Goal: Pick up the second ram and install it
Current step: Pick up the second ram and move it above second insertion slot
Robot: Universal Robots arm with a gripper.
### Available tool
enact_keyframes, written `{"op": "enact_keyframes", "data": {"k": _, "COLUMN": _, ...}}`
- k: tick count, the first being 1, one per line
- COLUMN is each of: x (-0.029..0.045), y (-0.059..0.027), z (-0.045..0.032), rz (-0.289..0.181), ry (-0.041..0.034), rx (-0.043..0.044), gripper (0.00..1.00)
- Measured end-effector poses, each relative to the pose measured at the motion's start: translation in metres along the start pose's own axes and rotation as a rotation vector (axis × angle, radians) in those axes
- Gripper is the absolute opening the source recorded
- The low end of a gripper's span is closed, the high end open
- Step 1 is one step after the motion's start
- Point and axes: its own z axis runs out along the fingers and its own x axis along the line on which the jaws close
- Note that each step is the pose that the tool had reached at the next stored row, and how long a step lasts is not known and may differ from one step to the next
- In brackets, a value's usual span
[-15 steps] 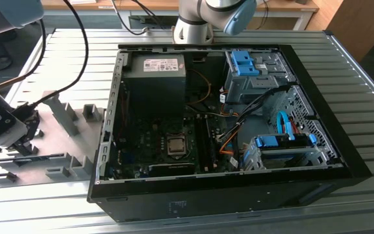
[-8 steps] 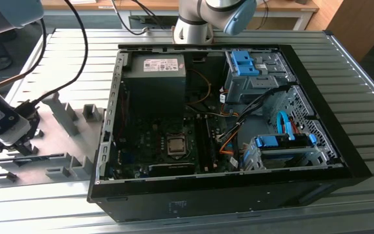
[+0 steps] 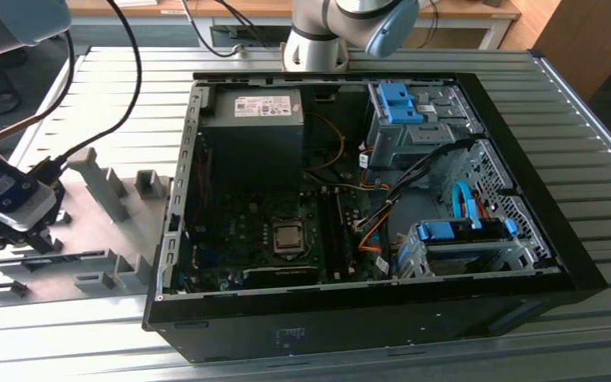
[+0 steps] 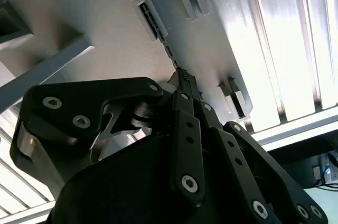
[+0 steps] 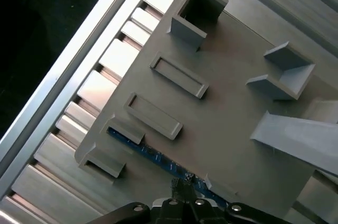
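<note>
second ram (image 5: pixel 150 152) (edge-up), end effector (image 5: pixel 181 184) clamping it

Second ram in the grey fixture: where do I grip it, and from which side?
Take the second ram by its upper long edge, across its flat faces, coming from above: it stands on edge in the grey fixture, with that edge free. The tool is at that edge.

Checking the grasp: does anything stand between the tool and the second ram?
Nothing visible does. In the first wrist view the tool meets the second ram, which stands on edge in the grey fixture plate, no block between them.
</note>
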Motion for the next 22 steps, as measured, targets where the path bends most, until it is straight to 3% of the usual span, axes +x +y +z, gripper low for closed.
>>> {"op": "enact_keyframes", "data": {"k": 22, "x": 0.0, "y": 0.0, "z": 0.0001, "rz": -0.226, "ry": -0.0038, "rx": -0.0065, "gripper": 0.1}}
